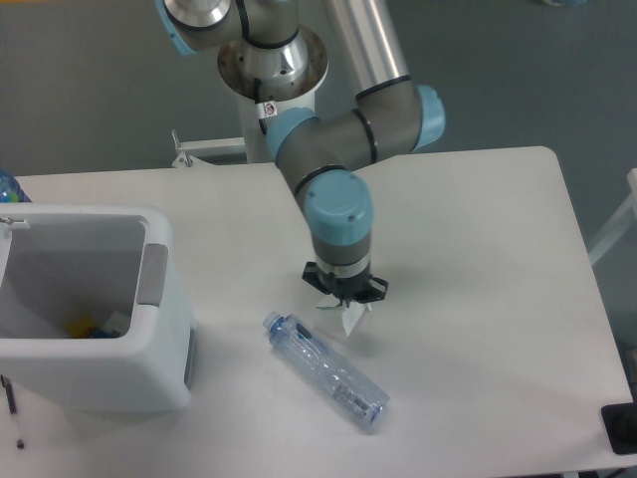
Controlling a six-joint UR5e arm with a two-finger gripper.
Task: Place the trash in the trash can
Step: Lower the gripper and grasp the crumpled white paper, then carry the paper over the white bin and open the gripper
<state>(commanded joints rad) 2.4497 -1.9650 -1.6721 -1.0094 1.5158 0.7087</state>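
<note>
At the far left edge a sliver of a blue object (6,186) shows on the table (478,259), cut off by the frame. Just right of it stands the one trash can (95,309), a large white boxy bin with rounded corners, open at the top, with a grey panel (152,273) on its right-hand rim. Inside, at the bottom, lie a few small things (90,326), one yellow and one blue; what they are cannot be told. A thin dark rod (12,408) stands against the bin's lower left corner.

Right of the bin, with bare tabletop between, lies one clear plastic bottle (326,371) on its side, slanting from upper left to lower right, its bluish cap end towards the bin. Nothing stands between the bottle and the can.

Just above the bottle's middle, the single arm (333,149) reaches down from its base at the back, and its gripper (345,299) points straight down. One small white paper packet (350,317) hangs from the fingertips, pinched between them, its lower tip close over the table and near the bottle without touching it.

At the lower right corner a dark flat object (619,430) sits at the table's edge, well apart from everything else.
</note>
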